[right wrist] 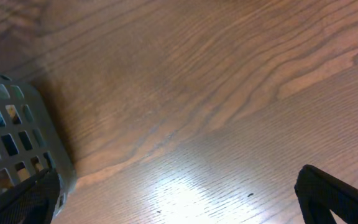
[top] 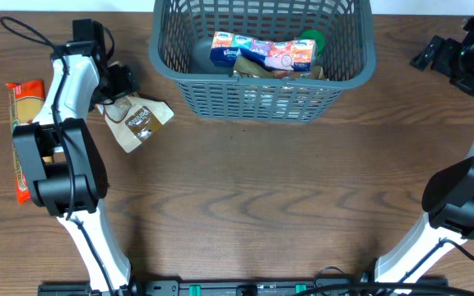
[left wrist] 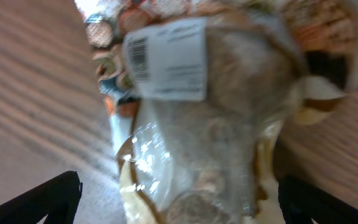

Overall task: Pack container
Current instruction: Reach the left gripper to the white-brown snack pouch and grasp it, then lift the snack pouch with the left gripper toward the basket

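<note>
Basket (top: 262, 99) sits far centre on the counter (top: 262, 205), cartons (top: 262, 52) inside. Left jaws apart, straddling the brown packet (top: 138, 122), not clamped. Right jaws apart, empty, right of the basket.

Risk: an off-centre close pinches only slick film, and the packet slips before the rim.

Left wrist alone shows the barcode label (left wrist: 166, 59). Overhead alone shows the red packet (top: 19, 107) at far left.

Left hand (top: 124, 85) and right hand (top: 428, 54) hover, fingers spread wide.
</note>
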Controlling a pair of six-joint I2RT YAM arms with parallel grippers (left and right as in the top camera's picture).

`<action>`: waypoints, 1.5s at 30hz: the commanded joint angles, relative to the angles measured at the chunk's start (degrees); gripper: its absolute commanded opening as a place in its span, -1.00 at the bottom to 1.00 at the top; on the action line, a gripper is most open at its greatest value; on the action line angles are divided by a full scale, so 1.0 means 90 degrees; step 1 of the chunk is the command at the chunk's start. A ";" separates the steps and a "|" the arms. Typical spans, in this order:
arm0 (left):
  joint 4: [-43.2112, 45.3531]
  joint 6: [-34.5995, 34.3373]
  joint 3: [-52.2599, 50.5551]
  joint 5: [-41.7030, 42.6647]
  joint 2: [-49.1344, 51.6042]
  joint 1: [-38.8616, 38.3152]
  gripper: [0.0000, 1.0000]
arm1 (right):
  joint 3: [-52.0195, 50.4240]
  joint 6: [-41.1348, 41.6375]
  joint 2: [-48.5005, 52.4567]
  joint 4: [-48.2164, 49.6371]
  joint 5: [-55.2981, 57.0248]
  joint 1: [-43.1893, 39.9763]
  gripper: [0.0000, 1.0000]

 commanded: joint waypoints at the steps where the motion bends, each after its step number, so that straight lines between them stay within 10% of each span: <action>1: 0.0092 0.0304 0.0129 0.0138 -0.0012 -0.0039 0.97 | -0.0005 -0.0100 0.0015 0.0010 -0.0027 0.0068 0.99; 27: 0.0561 0.0131 0.0129 0.0673 0.0872 -0.0027 1.00 | -0.0005 -0.0151 0.0012 -0.0032 -0.0022 0.0104 0.99; 40: 0.0214 -0.0039 0.0129 0.0818 0.0624 -0.0027 -0.80 | -0.0005 -0.0466 0.0015 -0.0083 -0.0027 0.0107 0.99; 45: 0.0007 -0.0036 0.0129 0.0811 0.0206 -0.0027 -0.88 | -0.0005 -0.0605 0.0015 -0.0097 -0.0024 0.0104 0.99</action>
